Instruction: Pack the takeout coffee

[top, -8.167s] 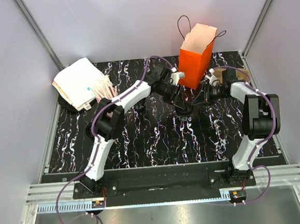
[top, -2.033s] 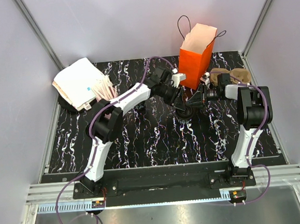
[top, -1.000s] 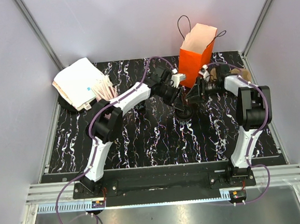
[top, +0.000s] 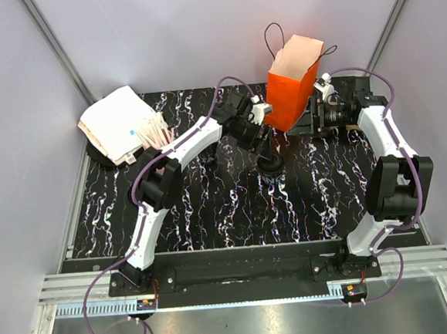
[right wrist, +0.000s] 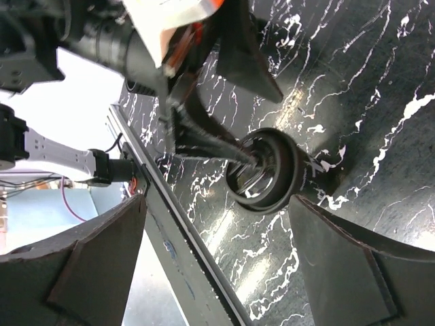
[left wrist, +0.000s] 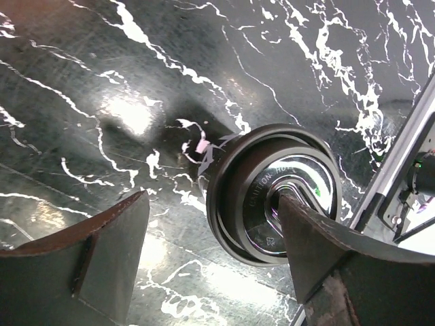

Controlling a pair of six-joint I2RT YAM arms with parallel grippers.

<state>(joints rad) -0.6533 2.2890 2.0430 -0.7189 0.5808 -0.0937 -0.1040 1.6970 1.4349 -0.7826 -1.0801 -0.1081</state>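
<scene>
Top external view: takeout coffee lidded, upright on marbled table, near front of orange bag. Long axis vertical, lid facing up. Not yet bagged; grasp, lift and lowering into bag outstanding. Left gripper directly over lid, jaws spread, holding nothing. Right gripper beside bag, jaws wide, empty.

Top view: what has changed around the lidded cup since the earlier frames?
The right gripper has pulled back from the cup toward the far right and now sits beside the orange bag with its jaws open. The left gripper stays over the cup but has spread its jaws wide. The cup, bag and white paper stack are roughly where they were.
</scene>
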